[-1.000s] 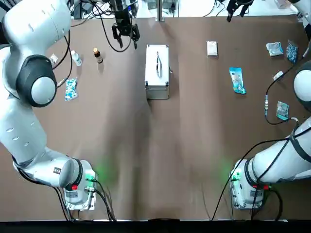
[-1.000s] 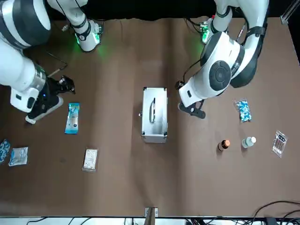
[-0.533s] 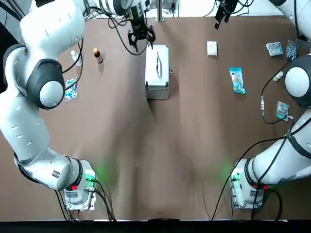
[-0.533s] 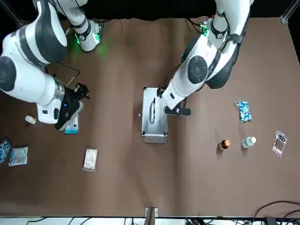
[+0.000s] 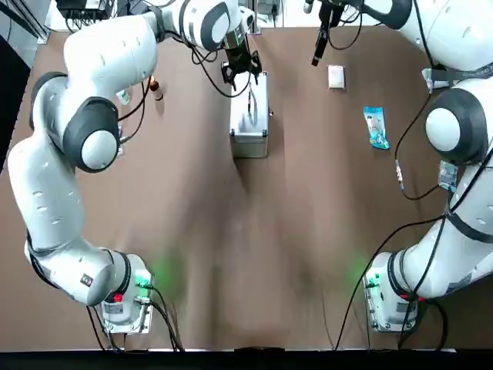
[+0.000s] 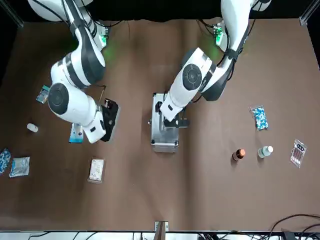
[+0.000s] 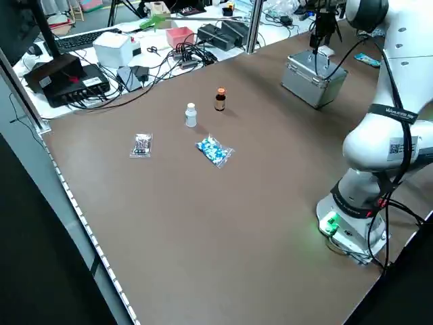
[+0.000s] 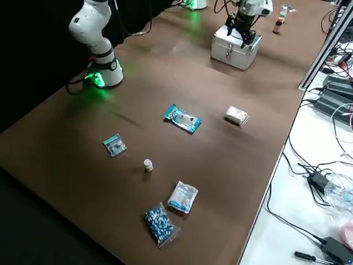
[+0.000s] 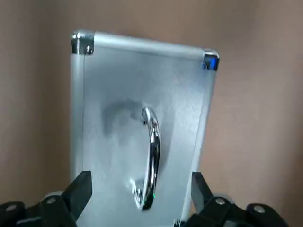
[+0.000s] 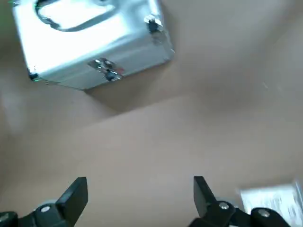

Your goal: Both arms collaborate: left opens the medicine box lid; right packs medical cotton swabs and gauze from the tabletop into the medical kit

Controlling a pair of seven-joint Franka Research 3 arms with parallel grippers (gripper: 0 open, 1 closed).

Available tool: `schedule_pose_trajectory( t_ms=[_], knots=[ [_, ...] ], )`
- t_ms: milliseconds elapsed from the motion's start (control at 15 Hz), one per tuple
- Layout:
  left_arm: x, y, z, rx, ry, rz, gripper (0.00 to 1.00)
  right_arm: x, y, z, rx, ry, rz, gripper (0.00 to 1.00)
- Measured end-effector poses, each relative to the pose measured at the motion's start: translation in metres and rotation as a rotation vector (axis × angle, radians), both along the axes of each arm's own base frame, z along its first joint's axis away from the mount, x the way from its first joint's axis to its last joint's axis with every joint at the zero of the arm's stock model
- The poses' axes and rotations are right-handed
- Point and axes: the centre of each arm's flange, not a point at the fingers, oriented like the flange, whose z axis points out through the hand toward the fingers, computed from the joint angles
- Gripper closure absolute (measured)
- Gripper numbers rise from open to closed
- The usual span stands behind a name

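Left arm hovering over medical kit; right arm's apart, kit resting on tabletop.

Top: left gripper hovering at kit's far end; right gripper hanging near gauze; swabs lying well apart.

Front: lid showing closed, contents hidden.

Left wrist: fingers spreading apart, straddling handle.

Right wrist: fingers gaping, holding nothing.

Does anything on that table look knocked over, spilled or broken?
Nothing stands out. The silver case sits flat with its lid shut, both small bottles stand upright, and the packets, such as the teal one, lie flat and unopened on the brown table.
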Motion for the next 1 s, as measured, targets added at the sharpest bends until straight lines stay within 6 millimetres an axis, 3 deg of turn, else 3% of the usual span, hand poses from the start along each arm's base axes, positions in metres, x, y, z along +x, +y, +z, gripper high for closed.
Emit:
schedule_pose_trajectory(
  t_ms=[200, 333, 467, 600, 667, 800, 1000],
  knots=[
    [-0.002, -0.009, -0.017, 0.023, -0.023, -0.009, 0.08, 0.009, 0.006, -0.030, 0.089, -0.007, 0.115, 0.01],
    [-0.003, -0.013, -0.023, 0.030, -0.021, -0.006, 0.21, 0.017, 0.008, -0.057, 0.163, -0.018, 0.199, 0.01],
    [-0.002, -0.013, -0.026, 0.033, -0.023, -0.005, 0.26, 0.022, 0.005, -0.087, 0.263, -0.002, 0.249, 0.01],
    [0.000, -0.012, -0.024, 0.042, -0.038, -0.010, 0.41, 0.027, 0.000, -0.116, 0.332, 0.004, 0.293, 0.01],
    [0.001, -0.012, -0.023, 0.044, -0.043, -0.012, 0.41, 0.027, 0.000, -0.129, 0.362, 0.008, 0.291, 0.01],
    [0.001, -0.013, -0.023, 0.046, -0.047, -0.014, 0.48, 0.021, 0.005, -0.160, 0.418, 0.018, 0.254, 0.01],
    [-0.001, -0.015, -0.024, 0.054, -0.054, -0.025, 0.56, 0.007, 0.012, -0.182, 0.450, 0.044, 0.212, 0.07]
  ],
)
